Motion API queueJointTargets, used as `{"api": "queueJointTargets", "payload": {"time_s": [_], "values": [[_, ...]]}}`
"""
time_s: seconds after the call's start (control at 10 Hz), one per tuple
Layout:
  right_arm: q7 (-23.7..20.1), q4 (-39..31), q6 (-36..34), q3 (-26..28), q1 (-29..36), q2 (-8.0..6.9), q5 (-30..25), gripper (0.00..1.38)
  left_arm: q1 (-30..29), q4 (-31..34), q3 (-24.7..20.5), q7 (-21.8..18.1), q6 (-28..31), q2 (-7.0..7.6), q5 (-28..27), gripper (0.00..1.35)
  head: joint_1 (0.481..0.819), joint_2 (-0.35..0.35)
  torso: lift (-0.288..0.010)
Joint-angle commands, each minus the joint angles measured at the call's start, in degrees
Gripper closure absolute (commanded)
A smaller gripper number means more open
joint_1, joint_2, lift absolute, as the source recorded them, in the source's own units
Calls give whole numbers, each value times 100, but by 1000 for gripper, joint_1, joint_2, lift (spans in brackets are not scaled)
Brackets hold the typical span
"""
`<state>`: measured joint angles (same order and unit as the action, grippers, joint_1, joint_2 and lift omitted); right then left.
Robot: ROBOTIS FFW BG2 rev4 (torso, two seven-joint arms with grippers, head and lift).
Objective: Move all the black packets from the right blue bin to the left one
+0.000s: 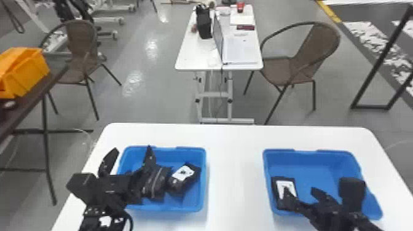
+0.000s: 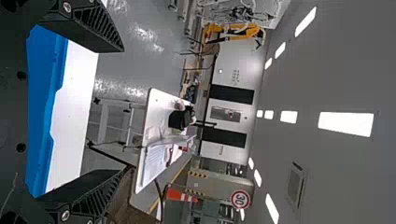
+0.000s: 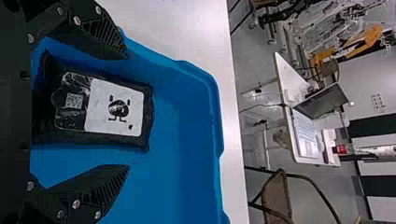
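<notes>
In the head view, two blue bins stand on one white table point(image 1: 235, 172). The left blue bin point(image 1: 202, 172) holds at least two black packets point(image 1: 184, 176), partly hidden under the left tool point(image 1: 132, 150), its two fingers apart. The right blue bin point(image 1: 335, 156) holds one black packet point(image 1: 277, 186), the right tool point(image 1: 299, 190) over it.

The left wrist view shows two spread fingers and one bin.

In the right wrist view, two fingers stand apart above one labelled packet.

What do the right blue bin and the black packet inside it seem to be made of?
The right blue bin looks like rigid moulded plastic, smooth, with rounded corners. The black packet seems flexible film, partly glossy, with creases catching light; plastic or laminate, I cannot tell.
</notes>
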<state>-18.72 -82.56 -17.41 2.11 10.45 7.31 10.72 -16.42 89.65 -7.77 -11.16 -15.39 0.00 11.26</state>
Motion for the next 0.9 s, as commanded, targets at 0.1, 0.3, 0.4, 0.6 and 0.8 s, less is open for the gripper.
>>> {"api": "queueJointTargets", "payload": {"time_s": [0.1,0.3,0.4,0.6,0.8], "values": [[-17,477,9,-9,-236,8,-149,211,-2,0,4,0,-16,-15,34,102,695,64,0],[-114,627,9,-115,-403,8,-298,211,-2,0,12,0,-16,-15,43,102,695,62,0],[-114,688,18,-176,-447,8,-333,211,-2,0,12,0,-25,-15,43,102,695,66,0],[-132,776,-8,-220,-509,-1,-342,211,-2,0,21,0,-16,-15,52,102,695,74,0],[-132,917,-70,-255,-605,-10,-324,216,-2,0,21,0,-25,-15,70,102,695,78,0]]}}
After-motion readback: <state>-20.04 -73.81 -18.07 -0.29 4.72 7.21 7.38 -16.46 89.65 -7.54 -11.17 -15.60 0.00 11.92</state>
